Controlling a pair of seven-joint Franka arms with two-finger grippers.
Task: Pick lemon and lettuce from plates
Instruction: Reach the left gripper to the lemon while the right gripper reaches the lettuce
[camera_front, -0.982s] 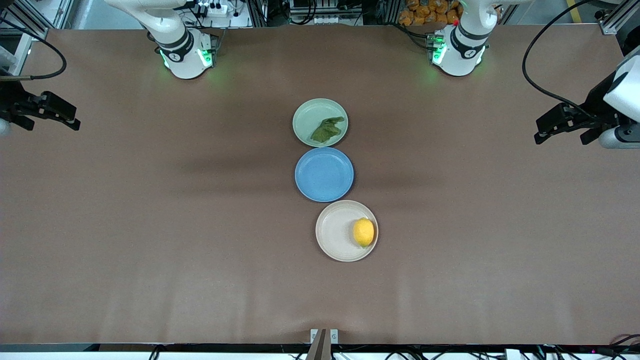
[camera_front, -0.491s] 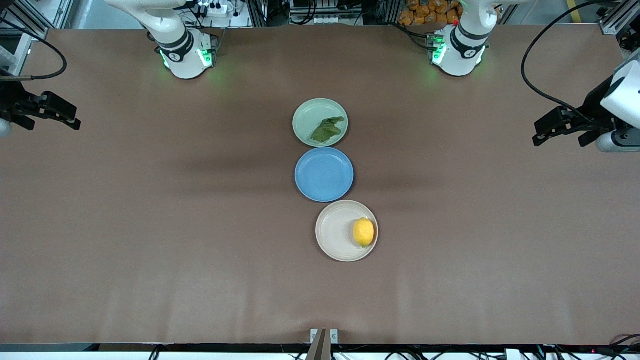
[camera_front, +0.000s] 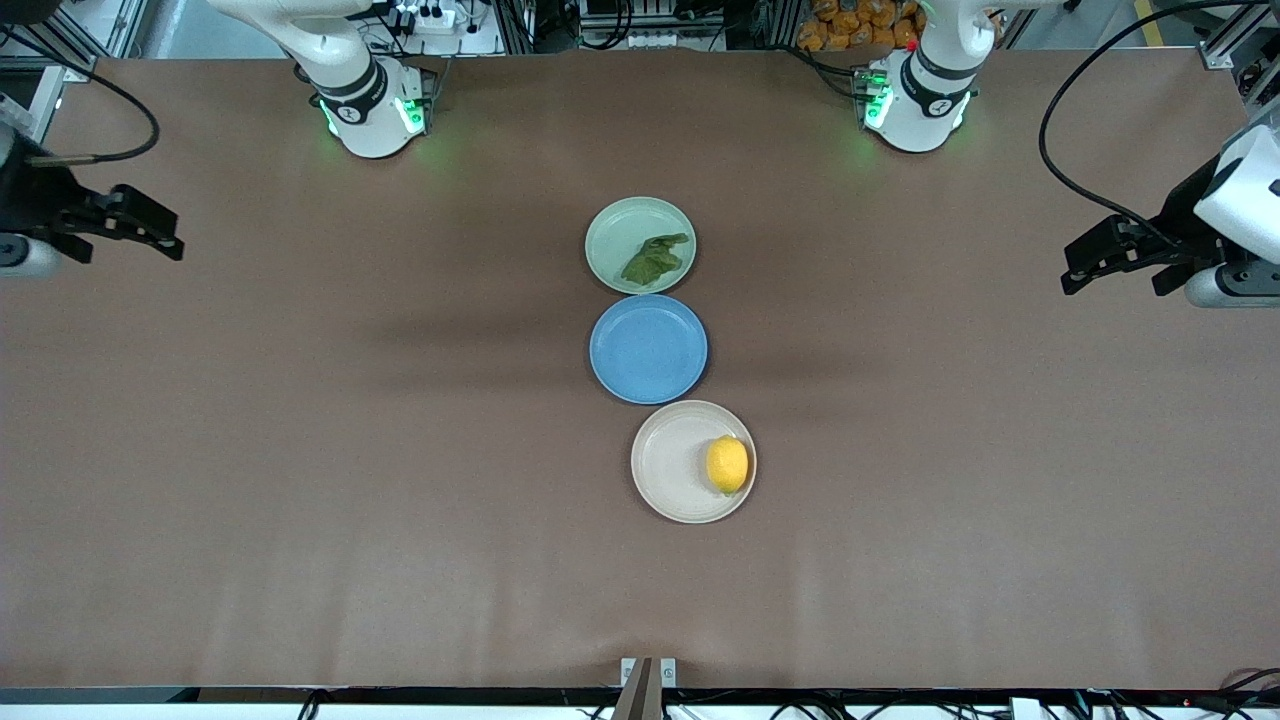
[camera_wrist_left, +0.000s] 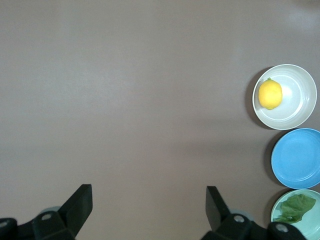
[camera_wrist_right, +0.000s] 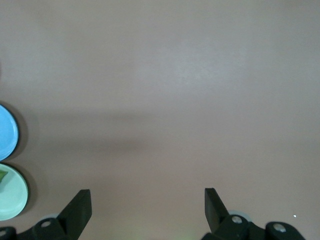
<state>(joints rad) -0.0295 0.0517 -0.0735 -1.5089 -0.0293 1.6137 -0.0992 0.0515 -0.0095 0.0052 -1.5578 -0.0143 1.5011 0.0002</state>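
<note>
With both arms high at the table's ends, the right one already moving inward, we're at the approach step; nothing picked yet.

Left gripper (camera_front: 1105, 262) is over bare table at the left arm's end, jaws wide, empty. Right gripper (camera_front: 140, 225) is over the right arm's end, jaws wide, empty.

Three plates sit in a row mid-table. Mint plate (camera_front: 640, 245) is farthest from the front camera, lettuce (camera_front: 655, 258) on it. Blue plate (camera_front: 648, 348) is in the middle, empty, rim touching the mint one. Cream plate (camera_front: 693, 461) is nearest, with the lemon (camera_front: 727, 465) on it, off-centre toward the left arm's end.

Next, our read: each gripper has to travel in over a plate and descend. The lemon suits the left arm, the lettuce the right. The lettuce is flat, so fingers need to go low to the plate; the lemon may roll.

View differences:
- Left wrist shows all three plates, lemon and lettuce.
- Right wrist shows only edges of blue and mint plates; no lemon.
- Only the front view shows both arms and bases.
</note>
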